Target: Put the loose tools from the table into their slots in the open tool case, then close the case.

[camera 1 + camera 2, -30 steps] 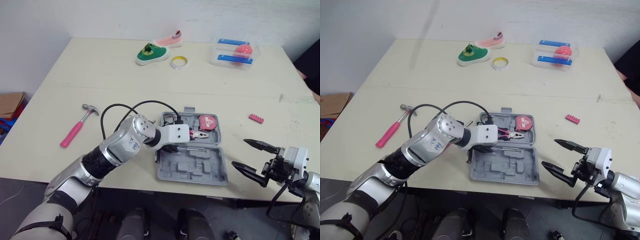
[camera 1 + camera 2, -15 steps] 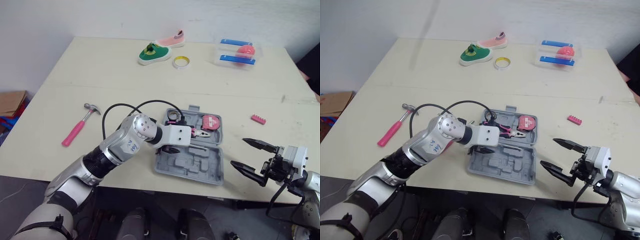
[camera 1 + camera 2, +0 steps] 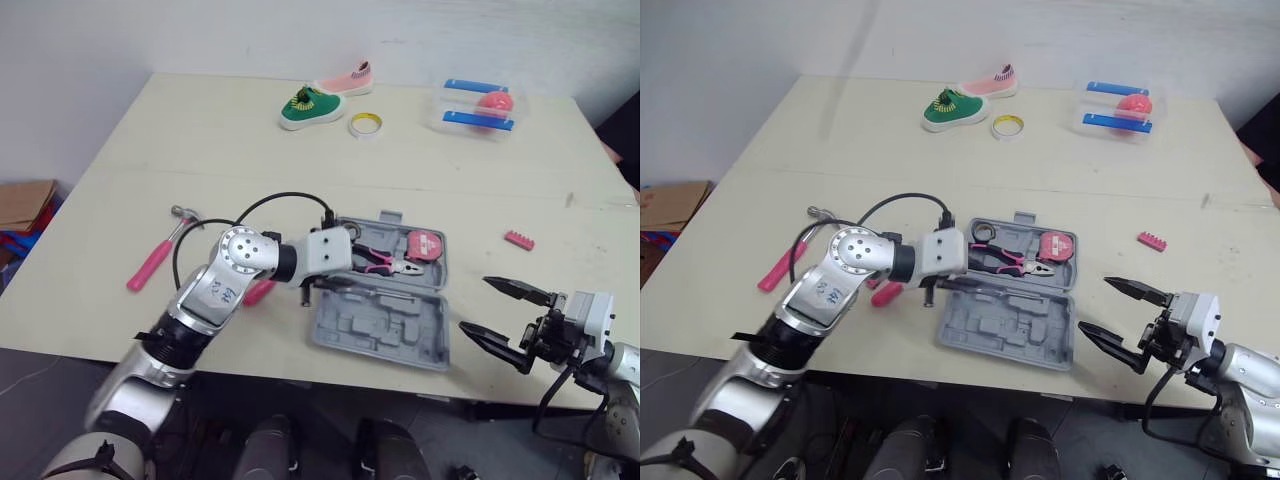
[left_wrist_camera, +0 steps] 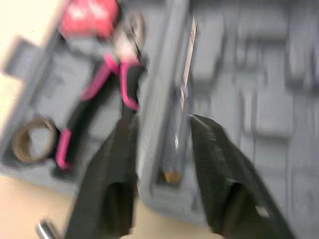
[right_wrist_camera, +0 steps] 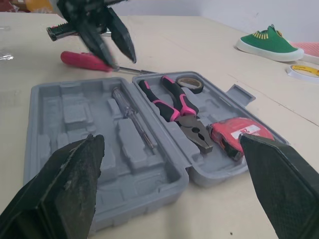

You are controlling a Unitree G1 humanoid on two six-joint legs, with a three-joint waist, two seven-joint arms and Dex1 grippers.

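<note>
While the hammer (image 3: 150, 262) and pink screwdriver (image 3: 886, 293) lay loose on the desk (image 3: 200, 150), the left gripper (image 4: 162, 122) hovered over the open tool case (image 3: 380, 330), jaws spread and empty; pliers (image 3: 378, 262) and tape measure (image 3: 424, 245) sat slotted; the right gripper (image 3: 475, 304) held its jaws spread.

Head stereo pair: high, faced forward and down over the whole tabletop (image 3: 200, 130); both eyes shared nearly the same scene. Left wrist camera: very close, looked along the left tool (image 4: 162, 122) onto the open tool case (image 4: 279, 99). Right wrist camera: low, near, faced that case from the robot's right.
</note>
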